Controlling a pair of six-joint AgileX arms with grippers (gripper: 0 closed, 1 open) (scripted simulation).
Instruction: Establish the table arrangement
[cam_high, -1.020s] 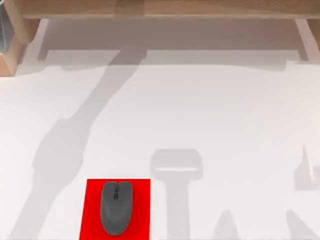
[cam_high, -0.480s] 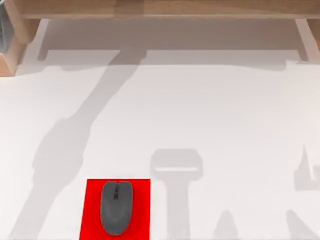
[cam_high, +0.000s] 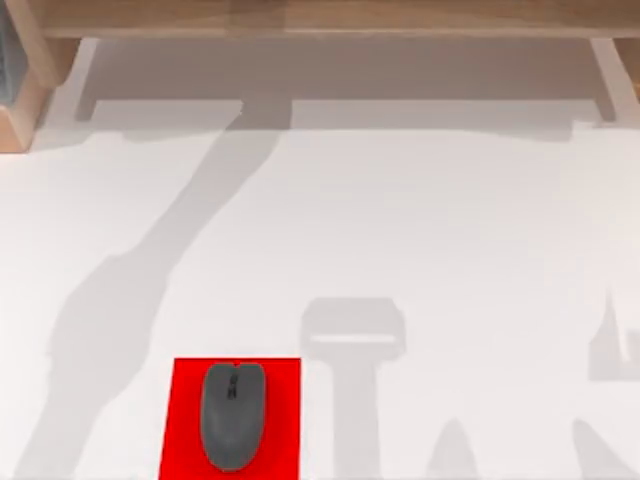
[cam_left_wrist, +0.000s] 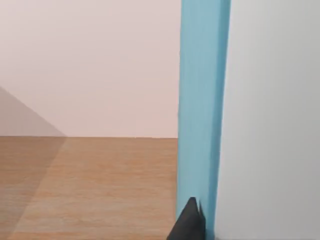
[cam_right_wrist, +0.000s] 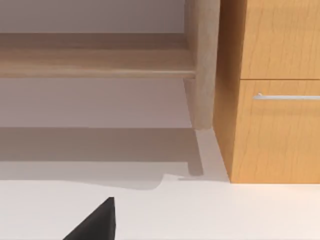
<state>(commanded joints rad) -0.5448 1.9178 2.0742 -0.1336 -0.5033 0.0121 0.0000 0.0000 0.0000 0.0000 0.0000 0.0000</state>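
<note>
The white table (cam_high: 420, 220) spreads across the top view. A grey computer mouse (cam_high: 233, 415) lies lengthwise on a small red mat (cam_high: 282, 425) at the front edge, left of centre. A dark part of my left gripper (cam_left_wrist: 189, 224) sits close against a light-blue upright edge (cam_left_wrist: 200, 100) with a white panel (cam_left_wrist: 270, 120) beside it, above a wooden surface (cam_left_wrist: 90, 185). A dark part of my right gripper (cam_right_wrist: 95, 222) hovers over the table (cam_right_wrist: 225, 210), facing a wooden shelf (cam_right_wrist: 95, 62). Arm shadows fall across the tabletop.
A light wooden frame (cam_high: 320, 18) runs along the table's back edge, with a wooden side piece (cam_high: 20, 110) at the back left. A wooden drawer cabinet (cam_right_wrist: 275, 125) with a metal handle (cam_right_wrist: 287, 96) stands on the table by the shelf's post.
The long arm shadow on the left of the table has shifted slightly left and toward the front. The mouse and mat have not moved.
</note>
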